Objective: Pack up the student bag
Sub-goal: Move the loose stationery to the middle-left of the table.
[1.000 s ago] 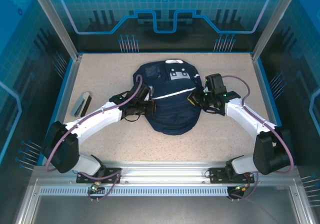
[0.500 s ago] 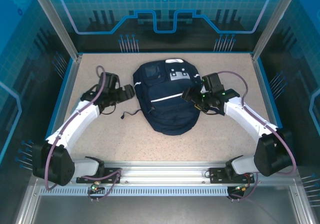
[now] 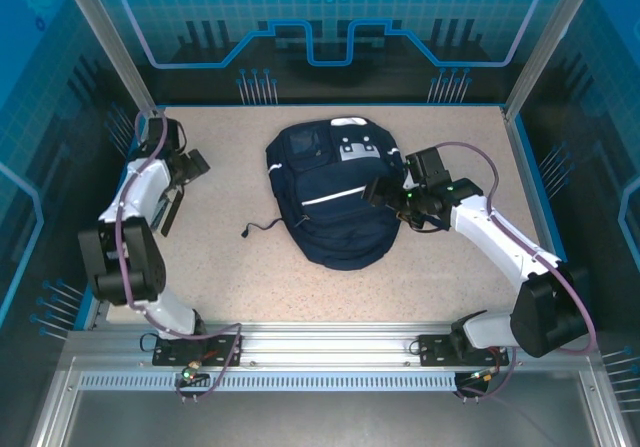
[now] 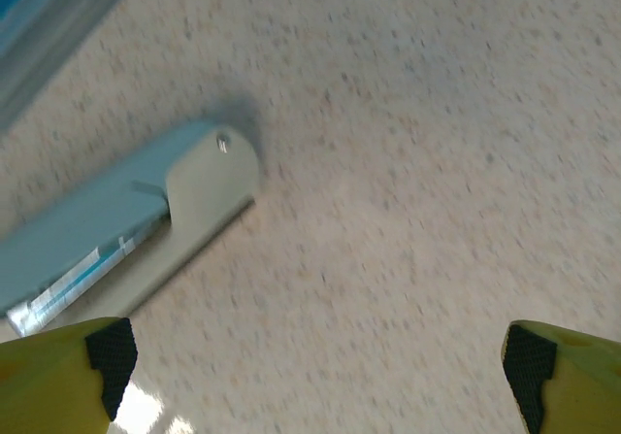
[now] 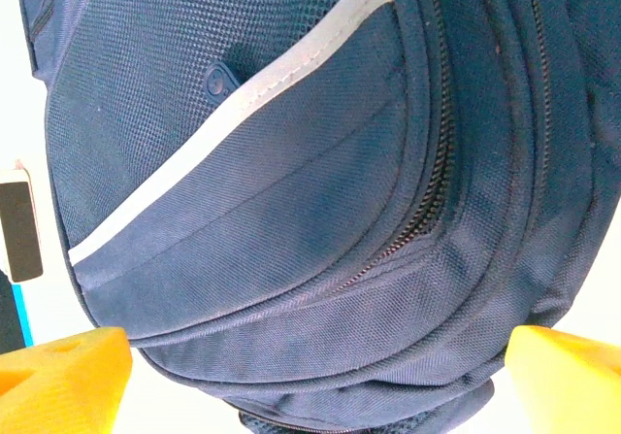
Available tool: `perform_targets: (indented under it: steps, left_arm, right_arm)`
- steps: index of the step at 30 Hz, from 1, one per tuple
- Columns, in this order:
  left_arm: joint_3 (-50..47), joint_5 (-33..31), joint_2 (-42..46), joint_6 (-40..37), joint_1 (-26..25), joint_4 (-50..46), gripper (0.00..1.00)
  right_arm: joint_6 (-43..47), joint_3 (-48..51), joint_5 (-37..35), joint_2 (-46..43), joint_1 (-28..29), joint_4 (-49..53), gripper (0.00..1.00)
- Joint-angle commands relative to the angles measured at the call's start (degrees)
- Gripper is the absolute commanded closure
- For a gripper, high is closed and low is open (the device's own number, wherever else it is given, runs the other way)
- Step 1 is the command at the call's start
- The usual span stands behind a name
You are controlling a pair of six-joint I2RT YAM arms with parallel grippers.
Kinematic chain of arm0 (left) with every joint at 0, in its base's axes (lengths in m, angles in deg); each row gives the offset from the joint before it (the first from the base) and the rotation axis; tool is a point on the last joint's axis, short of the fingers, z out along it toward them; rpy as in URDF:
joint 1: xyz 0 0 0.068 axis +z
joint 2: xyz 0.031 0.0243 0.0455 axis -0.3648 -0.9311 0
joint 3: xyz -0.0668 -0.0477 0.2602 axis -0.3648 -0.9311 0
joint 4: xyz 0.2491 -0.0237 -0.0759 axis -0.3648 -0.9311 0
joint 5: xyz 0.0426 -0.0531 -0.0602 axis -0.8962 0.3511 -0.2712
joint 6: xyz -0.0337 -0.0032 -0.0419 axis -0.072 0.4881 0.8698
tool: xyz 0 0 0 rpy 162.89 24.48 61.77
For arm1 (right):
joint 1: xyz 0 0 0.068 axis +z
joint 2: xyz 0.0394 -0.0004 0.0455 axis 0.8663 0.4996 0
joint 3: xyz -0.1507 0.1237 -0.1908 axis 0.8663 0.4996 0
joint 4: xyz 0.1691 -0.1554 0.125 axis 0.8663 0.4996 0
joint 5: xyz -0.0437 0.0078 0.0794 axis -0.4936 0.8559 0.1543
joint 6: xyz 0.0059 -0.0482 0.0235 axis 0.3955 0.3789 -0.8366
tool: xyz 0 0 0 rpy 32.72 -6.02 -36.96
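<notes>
The student bag [image 3: 335,197], navy blue with a thin white stripe, lies flat in the middle of the table. In the right wrist view the student bag's front pocket [image 5: 291,162] and its zips lie just beneath the jaws. My right gripper [image 3: 376,191] hangs open at the bag's right edge, and its orange fingertips [image 5: 58,376] stand wide apart with nothing between them. My left gripper [image 3: 193,167] is far off at the table's left side and open. Its fingertips [image 4: 102,361] spread over bare tabletop.
A flat oblong grey and pale-blue thing [image 4: 136,225] lies near the left wall, just ahead of the left gripper; from above it is a dark strip [image 3: 171,210]. A thin dark cord [image 3: 255,229] trails from the bag's left side. Blue walls [image 3: 120,197] enclose the table.
Both grippers went from shut to open. The left arm swung away from the bag's left side to the far left of the table. The right arm barely moved.
</notes>
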Motion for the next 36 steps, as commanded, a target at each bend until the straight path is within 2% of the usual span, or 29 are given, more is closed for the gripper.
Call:
perform_targets:
  steps: [1, 5, 10, 16, 24, 27, 32, 34, 36]
  left_arm:
    - [5.84, -3.21, -5.9, -7.37, 2.35, -2.63, 0.01]
    - [12.09, -0.64, -13.35, -9.11, 5.86, -5.29, 0.01]
    - [15.37, 3.63, -19.64, -9.4, 9.14, -7.35, 0.01]
    - [18.0, 6.23, -24.83, -11.5, 10.73, -10.61, 0.01]
    - [17.83, 11.89, -25.17, -11.93, 10.55, -13.86, 0.02]
    - [16.32, 13.48, -24.17, -12.59, 10.23, -14.01, 0.1]
    - [15.07, 11.6, -23.56, -13.32, 8.42, -15.15, 0.21]
    - [14.48, 10.69, -23.61, -14.11, 7.49, -15.79, 0.2]
    - [14.19, 10.34, -23.56, -14.48, 6.74, -16.92, 0.15]
  right_arm:
    - [-0.56, -2.05, -0.87, -1.29, 0.69, 2.89, 0.0]
    - [-1.82, -2.65, -1.02, -1.37, 0.89, 4.46, 0.0]
    - [-1.95, -5.55, -1.84, -0.7, 1.46, 7.32, 0.0]
    - [-2.84, -7.51, -3.34, -0.21, 3.06, 8.19, 0.0]
    - [-3.64, -7.53, -3.27, 0.71, 4.2, 7.65, 0.0]
    - [-3.65, -7.33, -3.13, 0.65, 4.19, 7.31, 0.0]
    - [-3.59, -6.76, -2.67, 0.57, 4.23, 6.54, 0.01]
    - [-3.59, -6.63, -2.39, 0.76, 4.23, 6.27, 0.01]
    - [-3.67, -6.47, -2.34, 0.64, 4.23, 6.16, 0.01]
